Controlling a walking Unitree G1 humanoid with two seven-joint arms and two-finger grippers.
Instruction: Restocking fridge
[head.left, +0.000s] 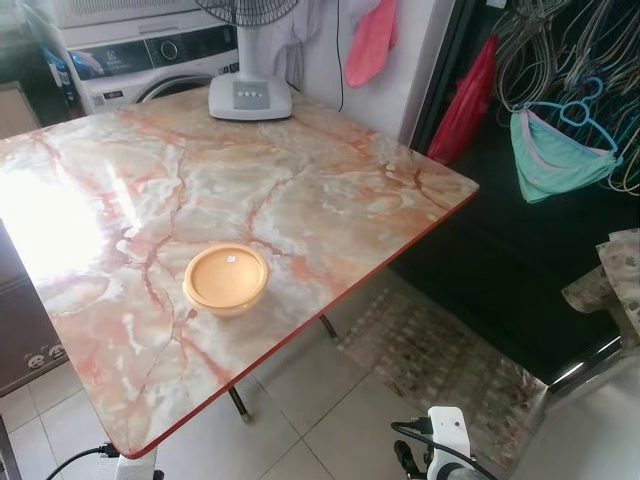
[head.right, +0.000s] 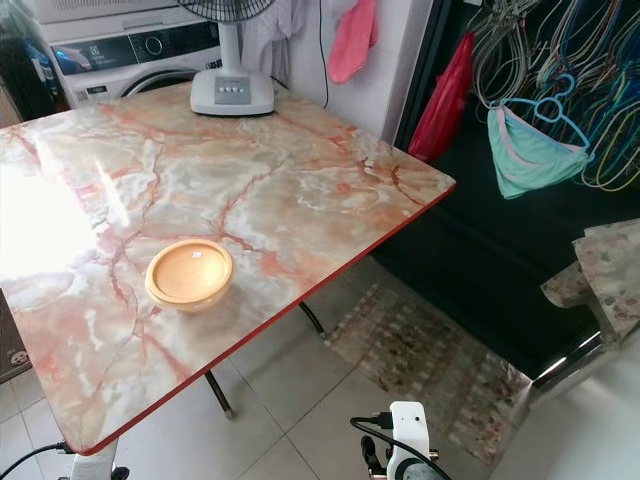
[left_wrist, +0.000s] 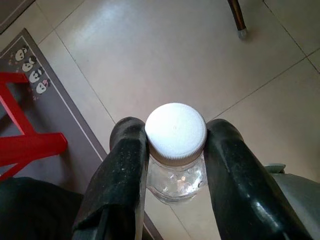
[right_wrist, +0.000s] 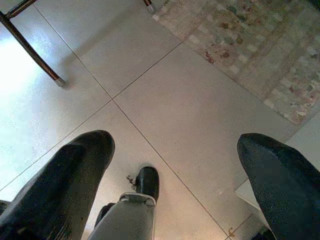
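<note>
In the left wrist view my left gripper (left_wrist: 175, 145) is shut on a clear bottle with a white cap (left_wrist: 176, 132), held low over the tiled floor. My right gripper (right_wrist: 172, 170) hangs open over the floor tiles with nothing between its fingers; its wrist (head.left: 447, 440) shows at the bottom of the head view. An orange lidded bowl (head.left: 226, 278) sits on the marble-patterned table (head.left: 300, 180), near the table's front edge.
A fan base (head.left: 250, 97) stands at the table's far side, a washing machine (head.left: 140, 62) behind it. Right of the table lie a patterned rug (head.left: 440, 365) and a dark doorway with hangers and clothes (head.left: 560, 150). Table legs (head.left: 238, 403) stand on tile.
</note>
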